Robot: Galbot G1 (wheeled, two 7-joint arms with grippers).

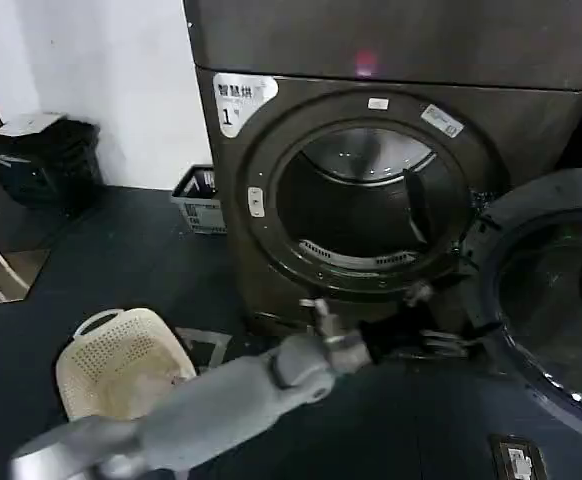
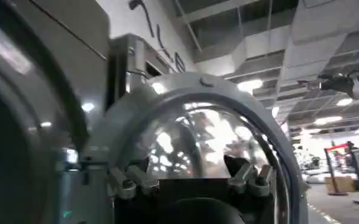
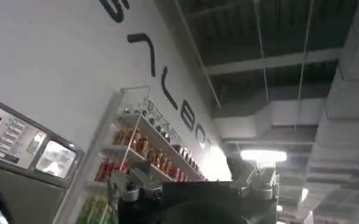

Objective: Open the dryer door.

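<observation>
Head view: dryer point(image 1: 371, 60) fills the back, w/ its drum mouth point(image 1: 371, 205) already exposed. Dryer door point(image 1: 556, 300) hangs swung out to the right of the mouth, hinged on that side, chrome ring and dark glass facing the robot. So the step in hand looks like the tail end of the swing; task seems almost or fully done.

Left arm reaches low across the front of the machine, its end effector point(image 1: 441, 340) near the door's lower inner edge, just below the mouth. Left wrist view has the door point(image 2: 203, 140) close up ahead of the left end effector point(image 2: 191, 179), fingers spread and released, nothing betw. them. Can't tell if they touch the rim.

Next move, my guess: nudge the door a bit wider if needed, then pull the arm back w/o catching the rim.

Right end effector point(image 3: 194, 182) points up toward wall shelves, fingers apart, holding nothing.

Around: dark bin point(image 1: 41, 165) at the far left of the floor, cream laundry basket point(image 1: 121, 365) on the near-left floor, grey crate point(image 1: 199, 200) beside the dryer's left side. None blocks the door's swing.
</observation>
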